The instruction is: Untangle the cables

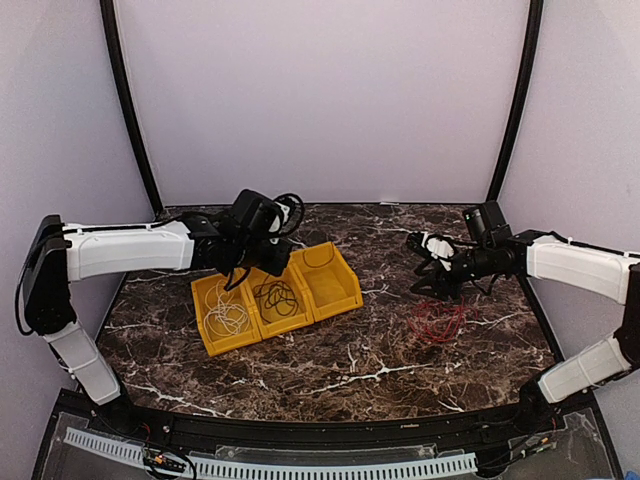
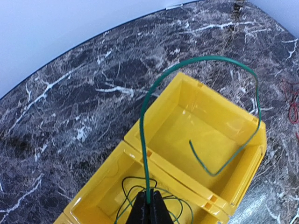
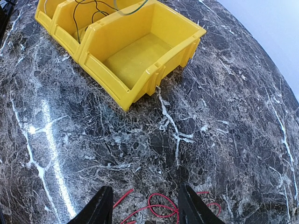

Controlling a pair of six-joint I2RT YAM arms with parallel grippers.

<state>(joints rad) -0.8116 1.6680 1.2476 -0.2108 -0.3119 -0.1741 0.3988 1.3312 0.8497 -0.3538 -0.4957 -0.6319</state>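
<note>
From left tool, wire straight ahead, arc over bin.

Bright, even light, with glare streaking the glossy marble table; pictures mostly sharp.

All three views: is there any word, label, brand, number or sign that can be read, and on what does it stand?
No readable text in any view.
Yellow bins: plain walls, no label.
White arm covers: no brand visible.
Green cable, red cable: no tags.
Slotted strip at the near edge: too small to tell any marking.
</note>
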